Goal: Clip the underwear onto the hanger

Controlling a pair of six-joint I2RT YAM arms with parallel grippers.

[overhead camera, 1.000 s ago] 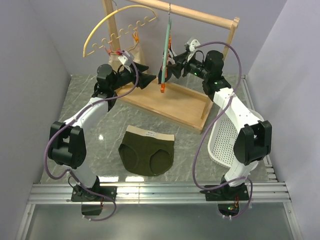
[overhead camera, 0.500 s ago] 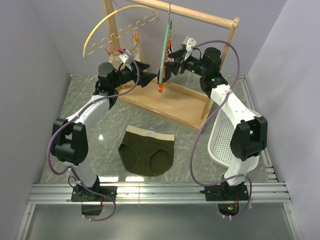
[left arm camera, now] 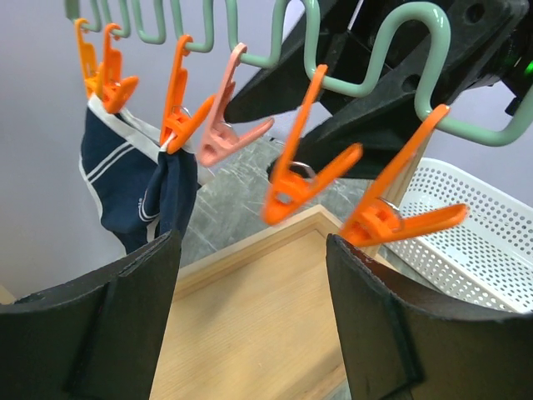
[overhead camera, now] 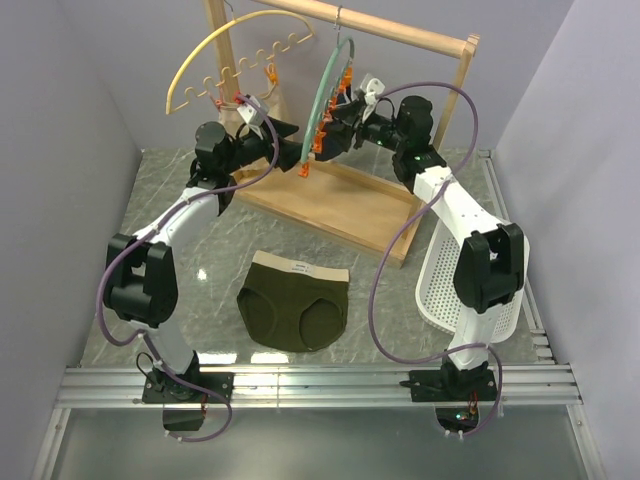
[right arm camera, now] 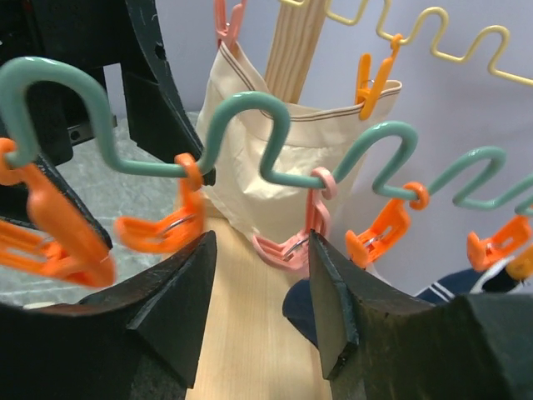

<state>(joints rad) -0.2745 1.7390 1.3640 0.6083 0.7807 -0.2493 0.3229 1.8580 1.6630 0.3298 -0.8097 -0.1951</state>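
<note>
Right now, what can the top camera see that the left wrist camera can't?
Only the top view shows the green underwear lying flat on the table, and the yellow hanger. Only the left wrist view clearly shows the navy garment clipped up, and one pink clip among the orange clips. Both show the teal hanger, the wooden tray and the white basket.
</note>
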